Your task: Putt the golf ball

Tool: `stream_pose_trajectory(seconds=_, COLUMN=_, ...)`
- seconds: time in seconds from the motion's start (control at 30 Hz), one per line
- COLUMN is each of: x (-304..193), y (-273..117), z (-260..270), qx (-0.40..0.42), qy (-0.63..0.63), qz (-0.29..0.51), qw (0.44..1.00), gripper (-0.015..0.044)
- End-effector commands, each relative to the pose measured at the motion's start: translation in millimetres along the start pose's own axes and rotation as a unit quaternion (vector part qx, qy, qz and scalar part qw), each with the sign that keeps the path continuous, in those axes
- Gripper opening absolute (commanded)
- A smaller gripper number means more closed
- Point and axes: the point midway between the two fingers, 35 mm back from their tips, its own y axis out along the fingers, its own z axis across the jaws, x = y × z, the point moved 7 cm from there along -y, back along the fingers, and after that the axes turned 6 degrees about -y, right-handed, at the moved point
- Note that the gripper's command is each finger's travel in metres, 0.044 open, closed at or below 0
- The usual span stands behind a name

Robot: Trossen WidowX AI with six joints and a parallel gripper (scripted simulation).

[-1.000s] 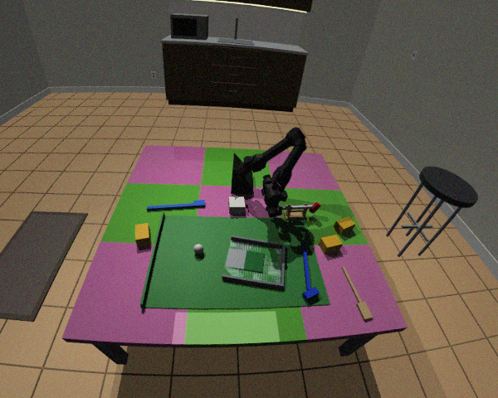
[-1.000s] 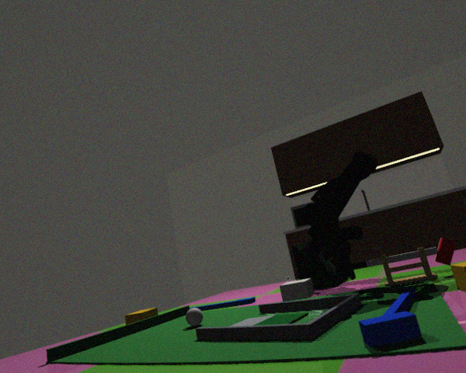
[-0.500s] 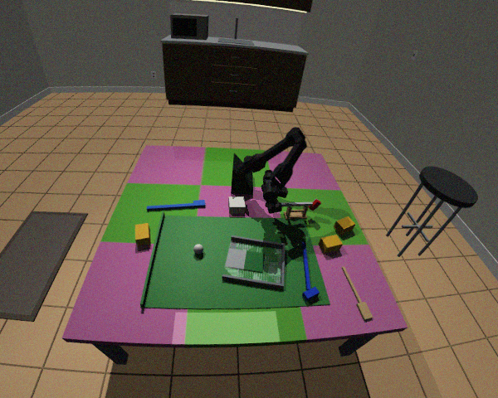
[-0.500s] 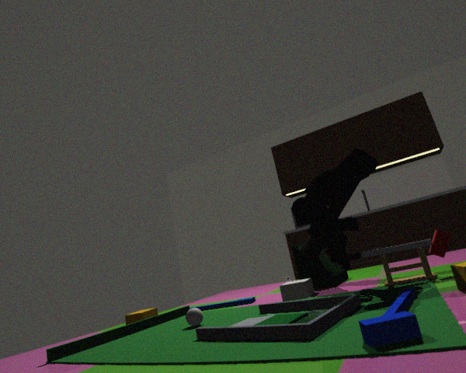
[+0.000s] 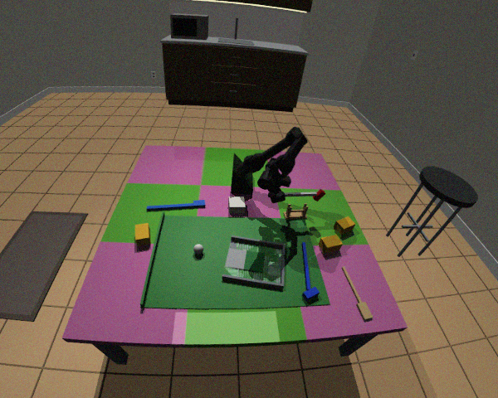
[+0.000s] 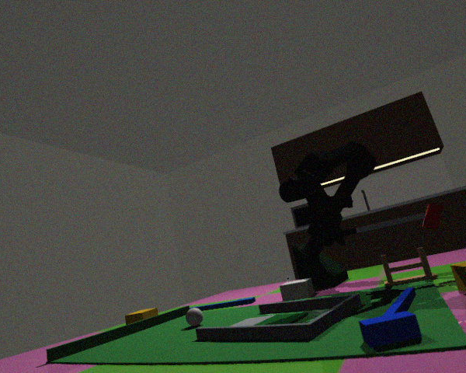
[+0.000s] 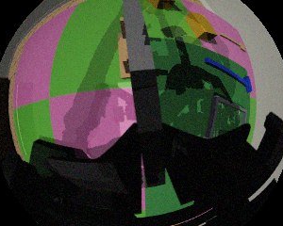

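Wrist view: lower half is dark gripper body, fingertips hard to pick out; grey shaft runs up the middle and out past the frame's top edge.
Exterior view: arm point(image 6: 325, 208) is a black silhouette against the dark cabinet point(image 6: 385, 236); grip point itself not readable.
Gripper point(image 5: 278, 196): jaws nearly closed, clamped on the red putter's shaft end.
Red putter point(image 5: 303, 194): held roughly level, raised off the table; exterior view shows its red head point(image 6: 431, 215) above the wooden stand point(image 6: 405, 269). Top view has shaft pointing to image right, head out past the stand.
Golf ball point(image 5: 197, 249): sits on the dark green mat point(image 5: 176, 283), image left of the ramp, well apart from gripper and putter.
Ramp and raised green point(image 5: 254, 263): grey-walled frame mid-mat, partly under the arm's shadow; surface detail unclear.
Nearby clutter: blue putter point(image 5: 307, 274) lies on the mat's right edge, just beside the ramp frame; second blue putter point(image 5: 176, 206) behind the mat, image left; white block point(image 5: 236, 206) at the arm's base; two yellow blocks point(image 5: 337, 235) right of the mat, a third yellow block point(image 5: 142, 232) on the left; wooden putter point(image 5: 357, 293) near the table's right corner.
Mat edge: low dark rail point(image 5: 152, 261) along the left side.
Table point(image 5: 112, 299): pink and green squares.
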Motion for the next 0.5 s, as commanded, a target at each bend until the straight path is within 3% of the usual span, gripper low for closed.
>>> stream_pose_trajectory(seconds=0.0, x=5, y=-9, z=-1, qx=-0.001, qy=-0.005, qz=-0.003, qw=1.000, gripper=0.0000)
stream_pose_trajectory(seconds=0.47, x=-58, y=-30, z=-21, qx=-0.018, qy=0.188, qz=0.043, qw=0.981, gripper=0.0000)
